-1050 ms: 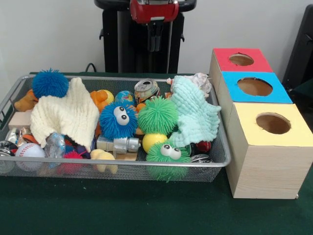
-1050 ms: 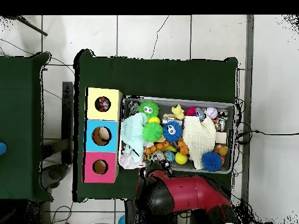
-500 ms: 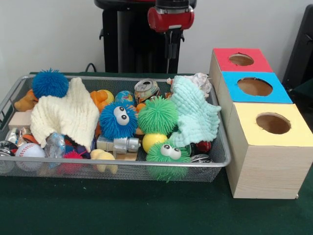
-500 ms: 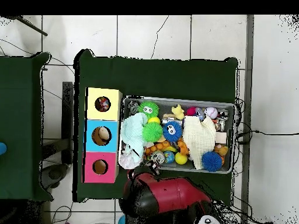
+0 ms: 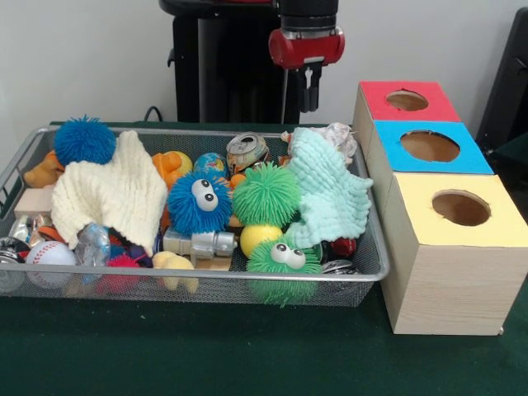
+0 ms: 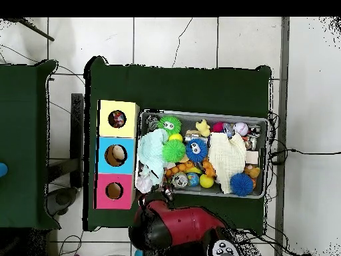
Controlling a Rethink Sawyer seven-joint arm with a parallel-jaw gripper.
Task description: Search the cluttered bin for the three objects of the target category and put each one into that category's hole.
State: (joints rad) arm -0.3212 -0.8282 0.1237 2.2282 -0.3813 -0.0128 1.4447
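A wire mesh bin (image 5: 247, 276) holds a jumble of toys: a blue puffer ball with eyes (image 5: 199, 202), a plain green puffer (image 5: 266, 195), a green puffer with eyes (image 5: 283, 260), a fuzzy blue ball (image 5: 85, 140), a cream cloth (image 5: 111, 194), a mint cloth (image 5: 328, 194), a crushed can (image 5: 247, 150), a yellow ball (image 5: 258, 238) and a baseball (image 5: 49, 253). Right of the bin stand three boxes with round holes: red (image 5: 406, 101), blue (image 5: 429, 147), yellow (image 5: 460, 209). My gripper (image 5: 309, 92) hangs shut and empty above the bin's far right corner, beside the red box.
In the overhead view the red arm body (image 6: 176, 223) covers the gripper, just below the bin (image 6: 203, 115). The boxes (image 6: 116, 155) line the bin's left side there, with small things showing inside the yellow and blue holes. Green cloth (image 5: 247, 355) covers the table.
The arm has swung sideways along the bin's far edge toward the boxes, from over the bin's middle to its corner by the red box. The bin's contents have not moved.
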